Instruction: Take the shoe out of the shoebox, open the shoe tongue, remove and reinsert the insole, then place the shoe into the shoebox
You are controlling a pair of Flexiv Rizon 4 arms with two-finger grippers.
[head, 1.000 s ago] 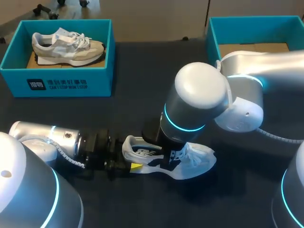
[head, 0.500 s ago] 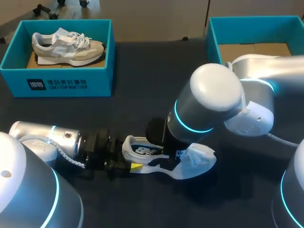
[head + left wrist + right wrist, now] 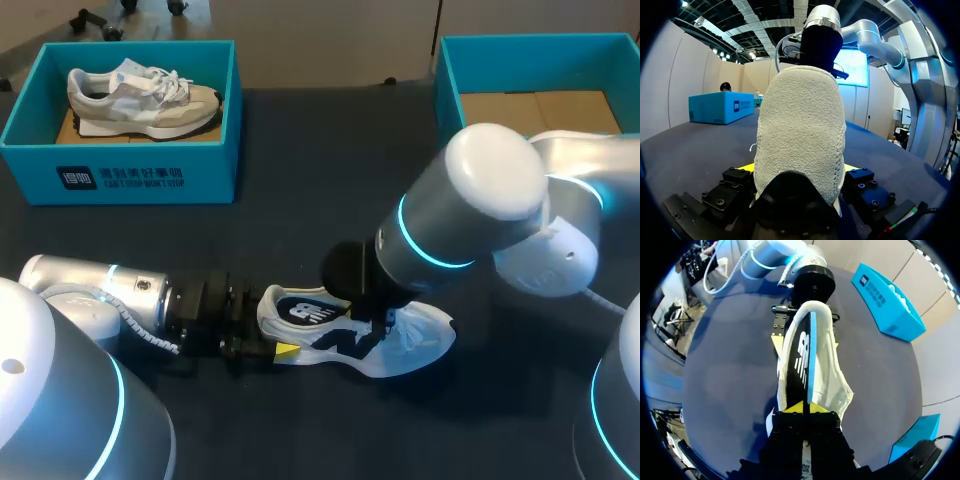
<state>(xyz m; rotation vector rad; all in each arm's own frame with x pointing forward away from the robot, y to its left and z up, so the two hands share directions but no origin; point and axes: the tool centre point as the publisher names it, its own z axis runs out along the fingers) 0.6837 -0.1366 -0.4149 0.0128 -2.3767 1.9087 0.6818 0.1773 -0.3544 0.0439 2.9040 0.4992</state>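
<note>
Over the last second my right arm has swung out toward its own side, uncovering more of the dark insole (image 3: 305,313); the shoe and my left arm have kept their places.

The white shoe (image 3: 415,345) stands on its sole near the middle of the table's front, out of any box, heel toward my left arm. The insole, dark with a white logo and a blue edge, stands partly out of the shoe's opening. The right claw (image 3: 807,407) comes down from above with its yellow tips pinched together on the insole's edge. The left claw (image 3: 799,171) lies low along the table and clamps the heel, one yellow tip on each side of it.

The table (image 3: 300,190) is a dark, matte, even surface that carries everything here. At its far left corner sits the left shoebox (image 3: 130,172), teal, holding a pale shoe (image 3: 140,95). At the far right corner the right shoebox (image 3: 446,80), also teal, shows a brown cardboard floor. Both boxes are well apart from the shoe.
</note>
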